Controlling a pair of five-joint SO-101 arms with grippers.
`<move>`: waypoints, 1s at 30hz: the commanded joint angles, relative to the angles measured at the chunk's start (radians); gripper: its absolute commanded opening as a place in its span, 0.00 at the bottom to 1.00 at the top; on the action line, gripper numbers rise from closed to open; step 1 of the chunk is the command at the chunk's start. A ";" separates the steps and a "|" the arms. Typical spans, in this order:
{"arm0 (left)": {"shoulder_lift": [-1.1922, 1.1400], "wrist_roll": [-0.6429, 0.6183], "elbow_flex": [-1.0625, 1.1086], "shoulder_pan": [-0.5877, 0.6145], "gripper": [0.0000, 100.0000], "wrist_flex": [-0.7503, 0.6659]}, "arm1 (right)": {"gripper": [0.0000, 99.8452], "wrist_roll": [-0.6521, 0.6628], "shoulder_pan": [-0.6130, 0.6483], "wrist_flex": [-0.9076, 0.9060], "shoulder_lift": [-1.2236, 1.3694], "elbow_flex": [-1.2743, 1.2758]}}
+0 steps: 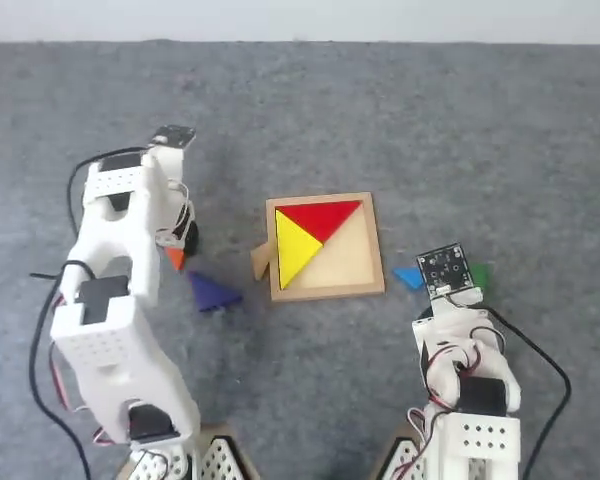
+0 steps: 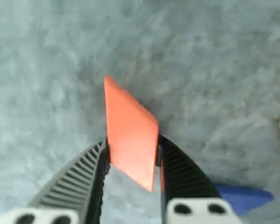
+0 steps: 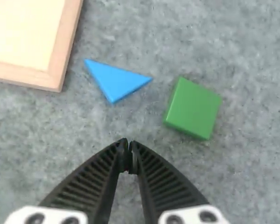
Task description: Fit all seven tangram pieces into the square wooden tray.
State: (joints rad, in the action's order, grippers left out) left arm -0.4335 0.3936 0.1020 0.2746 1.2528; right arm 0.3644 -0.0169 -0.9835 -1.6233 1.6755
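The left claw (image 2: pixel 131 150) is clamped on the orange piece (image 2: pixel 130 128), its ribbed fingers (image 2: pixel 91 170) pressing on the two long edges. The piece looks like a slanted four-sided tile. Its long axis runs straight out from the claw, and a sharp corner points away from the wrist towards the grey tabletop (image 1: pixel 430 120). I judge it light, thin and stiff, with smooth painted faces that could slide or twist in a narrow grip. Holding it mid-length across the parallel edges seems the safest place. Whether it rests on the tabletop or is lifted, I cannot tell.

In the high view the orange piece sits left of the tray (image 1: pixel 328 291), apart from it. A dark blue triangle (image 1: pixel 213 292) lies between them, nearer the claw, and a tan piece (image 1: pixel 260 260) lies against the tray's left wall. Inside the tray, a red triangle (image 1: pixel 320 215) and a yellow triangle (image 1: pixel 295 250) meet along one edge.

The right claw (image 3: pixel 127 149) is closed on nothing and sits near a light blue triangle (image 3: pixel 115 81) and a green square (image 3: pixel 192 108), both lying flat just outside the tray.
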 commanded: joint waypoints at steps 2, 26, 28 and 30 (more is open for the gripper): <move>0.161 0.160 -0.028 -0.032 0.07 -0.026 | 0.01 0.009 0.002 0.001 -0.021 0.015; 0.244 0.206 0.094 -0.044 0.16 -0.147 | 0.01 0.011 0.002 0.001 -0.021 0.015; 0.232 0.198 0.101 -0.069 0.16 -0.153 | 0.01 0.011 0.002 0.001 -0.021 0.015; 0.206 0.150 0.096 -0.100 0.16 -0.166 | 0.01 0.011 0.004 0.002 -0.021 0.015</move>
State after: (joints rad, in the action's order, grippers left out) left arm -0.2217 0.6022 0.2064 0.2163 1.1178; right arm 0.3644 -0.0169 -0.9835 -1.6233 1.6755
